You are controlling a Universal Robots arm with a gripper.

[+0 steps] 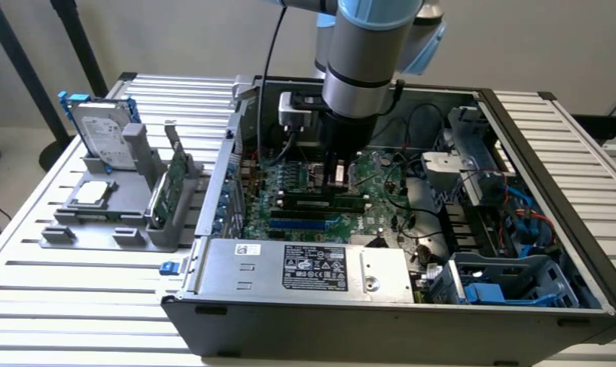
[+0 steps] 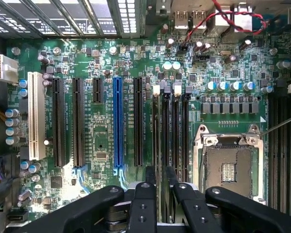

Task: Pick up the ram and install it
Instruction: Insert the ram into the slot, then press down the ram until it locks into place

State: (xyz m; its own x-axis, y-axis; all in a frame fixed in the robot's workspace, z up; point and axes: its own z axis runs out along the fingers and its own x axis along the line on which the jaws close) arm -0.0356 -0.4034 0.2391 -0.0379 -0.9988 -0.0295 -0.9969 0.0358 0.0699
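With the arm [image 1: 374, 46] reaching down into the open case [image 1: 390, 325], the gripper [image 1: 337, 180] hangs just over the motherboard [image 1: 287, 180], close above the bank of black memory slots. The ram [image 1: 319, 203] stands on edge in one of those slots, a long dark stick running from the exterior view's left to its right. It sits directly under the tool and a little nearer the camera than the fingers.

From the wrist, the gripper [image 2: 160, 174] shows its two black fingers [image 2: 150, 177] parted by a narrow gap, one on each side of the ram [image 2: 161, 145]. The stick is seen edge-on, running away from the fingertips along its slot. The jaws are apart rather than clamped; whether a pad brushes the stick cannot be told.

A blue slot [image 2: 117, 121] lies beside the memory bank on one side, and the empty processor socket [image 2: 228, 167] on the other.

On the table at the exterior view's left, close beside the case, a grey holder [image 1: 134, 222] carries a hard drive [image 1: 102, 130], a silver chip [image 1: 92, 193] and an upright green card [image 1: 163, 195]. The power supply [image 1: 308, 267] fills the near side of the case.
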